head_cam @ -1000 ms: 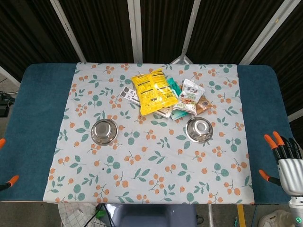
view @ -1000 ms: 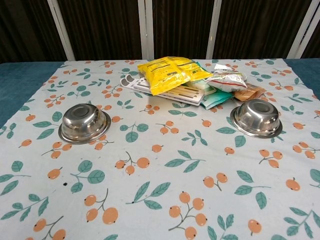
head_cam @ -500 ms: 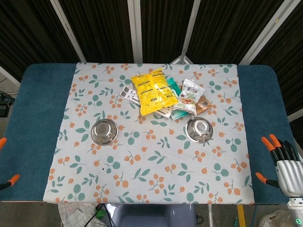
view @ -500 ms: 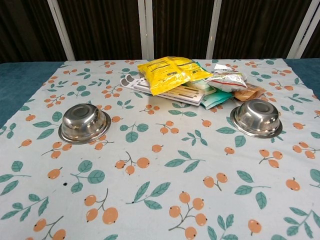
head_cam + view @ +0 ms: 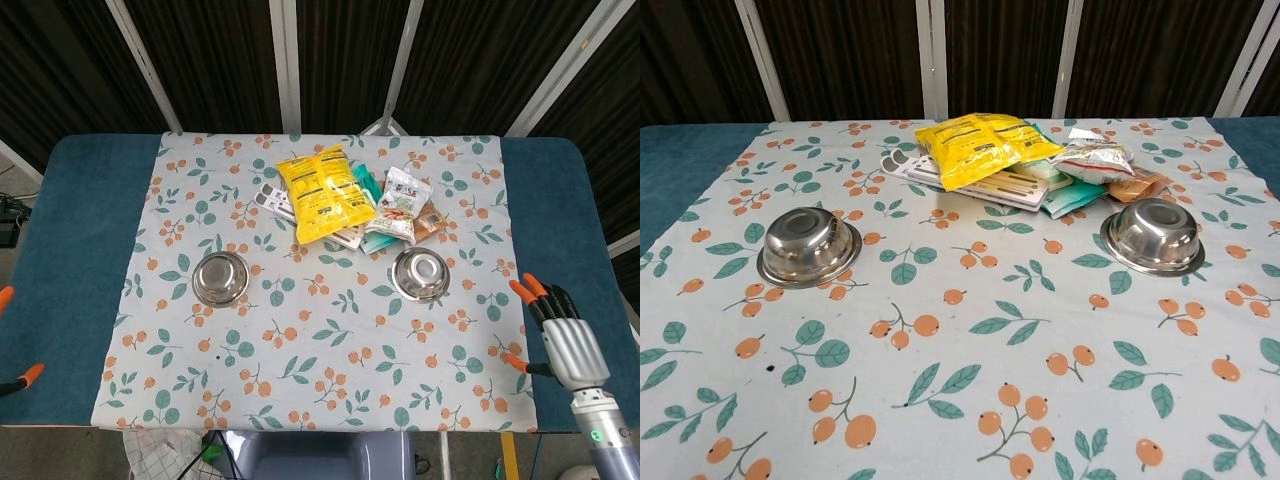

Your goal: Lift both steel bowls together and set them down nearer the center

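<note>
Nearest the robot, the right hand (image 5: 565,335), a pale grey hand with orange-tipped fingers, hovers over the near right edge of the surface, fingers spread apart and holding nothing. Over the last second it has moved inward from the far right margin onto the edge of the white cloth printed with green leaves and orange berries (image 5: 330,390), which suggests the reach for the bowls has only begun. At the left margin only two orange fingertips of the left hand (image 5: 12,340) show, roughly where they were; whether it is spread or curled cannot be told. The chest view shows neither hand.

Mid-cloth sit the two task items, unmoved: the left round steel bowl (image 5: 220,279) and the right round steel bowl (image 5: 420,274), both upside down, well apart, each well clear of its hand. Neither is grasped or lifted.

Farthest, between and behind the bowls, lies a heap of snack packets topped by a yellow crinkled bag (image 5: 322,192); the right bowl sits just beside its near edge.
</note>
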Available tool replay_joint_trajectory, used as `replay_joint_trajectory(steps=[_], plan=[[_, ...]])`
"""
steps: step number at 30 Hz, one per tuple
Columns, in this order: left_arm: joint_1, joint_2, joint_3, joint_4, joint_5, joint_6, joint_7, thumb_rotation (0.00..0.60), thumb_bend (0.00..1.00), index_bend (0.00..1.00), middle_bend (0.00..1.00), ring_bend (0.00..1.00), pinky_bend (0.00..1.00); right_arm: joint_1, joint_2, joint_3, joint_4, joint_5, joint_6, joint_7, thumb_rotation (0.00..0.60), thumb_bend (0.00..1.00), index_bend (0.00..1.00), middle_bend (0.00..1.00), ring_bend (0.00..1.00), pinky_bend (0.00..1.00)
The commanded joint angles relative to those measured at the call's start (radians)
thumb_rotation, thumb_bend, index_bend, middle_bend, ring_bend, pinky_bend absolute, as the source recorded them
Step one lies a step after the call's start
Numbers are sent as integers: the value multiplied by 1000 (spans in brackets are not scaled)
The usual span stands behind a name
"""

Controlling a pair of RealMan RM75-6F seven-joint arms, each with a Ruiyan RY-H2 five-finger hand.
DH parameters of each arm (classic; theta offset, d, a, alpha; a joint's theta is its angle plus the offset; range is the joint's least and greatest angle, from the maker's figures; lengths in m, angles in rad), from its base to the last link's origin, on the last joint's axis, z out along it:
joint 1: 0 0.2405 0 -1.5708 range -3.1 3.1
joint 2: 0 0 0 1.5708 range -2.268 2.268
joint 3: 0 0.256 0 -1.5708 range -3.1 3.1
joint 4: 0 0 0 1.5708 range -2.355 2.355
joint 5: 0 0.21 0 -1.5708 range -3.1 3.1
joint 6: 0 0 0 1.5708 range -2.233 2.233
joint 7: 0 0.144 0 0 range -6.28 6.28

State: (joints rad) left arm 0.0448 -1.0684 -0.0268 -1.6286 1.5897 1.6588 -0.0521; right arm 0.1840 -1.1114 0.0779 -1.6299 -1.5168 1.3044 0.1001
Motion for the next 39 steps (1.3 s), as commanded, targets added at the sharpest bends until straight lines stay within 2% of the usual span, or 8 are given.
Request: replay_joint_trajectory(steps=[1, 4, 9, 17, 26, 39], plan=[[-7, -9, 0, 2, -3, -14, 20, 600, 15, 47, 0, 0, 47, 110, -43, 57, -22, 88, -145, -48, 600, 0, 128, 0, 74, 3], [-10, -14, 0, 2, -9, -23, 37, 600, 15, 47, 0, 0, 47, 183, -79, 87, -30, 170, -252, -115, 600, 0, 128, 0, 73, 3], [-8, -15, -5, 2, -20, -18, 39, 600, 15, 47, 0, 0, 47, 273, -133, 119, -23, 303, -362, -224, 600, 0, 128, 0, 73, 3], [-9, -17, -11, 5, -42, -26, 45, 600, 15, 47, 0, 0, 47, 402, -234, 152, 54, 499, -466, -356, 600, 0, 128, 0, 87, 3], [-13, -20, -20, 8, -67, -36, 56, 600, 15, 47, 0, 0, 47, 487, -300, 155, 136, 634, -498, -442, 600, 0, 128, 0, 102, 3], [-17, -22, -23, 8, -83, -50, 64, 600, 15, 47, 0, 0, 47, 543, -311, 138, 209, 717, -523, -486, 600, 0, 128, 15, 155, 3]])
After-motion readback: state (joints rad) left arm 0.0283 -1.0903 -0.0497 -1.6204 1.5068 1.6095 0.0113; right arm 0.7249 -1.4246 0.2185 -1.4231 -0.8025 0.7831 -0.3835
